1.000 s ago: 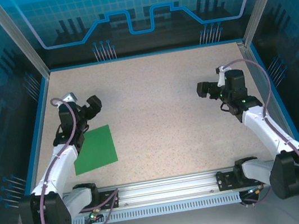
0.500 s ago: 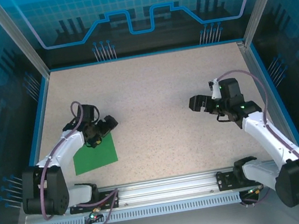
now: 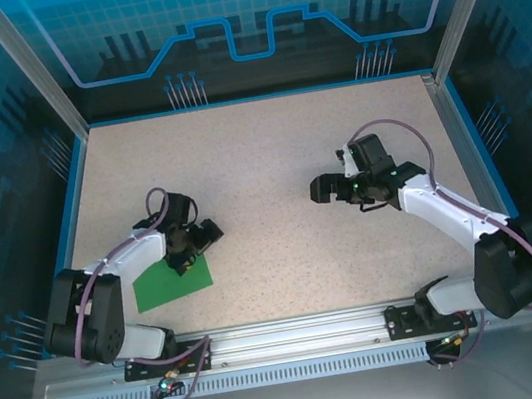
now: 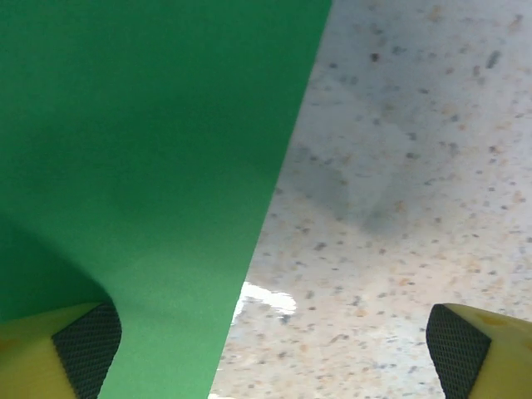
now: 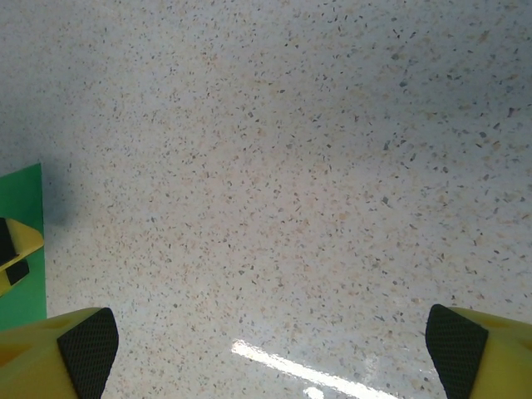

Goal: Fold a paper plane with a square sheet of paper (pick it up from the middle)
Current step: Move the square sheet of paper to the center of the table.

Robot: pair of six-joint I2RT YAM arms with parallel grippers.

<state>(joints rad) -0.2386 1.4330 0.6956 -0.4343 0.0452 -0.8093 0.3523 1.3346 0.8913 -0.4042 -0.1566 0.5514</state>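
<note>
Both sets of jaws stand wide and hold nothing. Our left gripper (image 3: 193, 248) straddles the right edge of the square sheet of paper (image 3: 168, 286), which lies near the table's (image 3: 258, 150) near-left corner. We judge it is placed there to slide the sheet toward the middle. Our right gripper (image 3: 323, 190) hovers over bare table toward the middle, probably ready to help.

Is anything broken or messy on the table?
Nothing really stands out. The square sheet of paper looks flat, smooth and untorn on the speckled table. It just sits a little crooked to the table's near edge.
</note>
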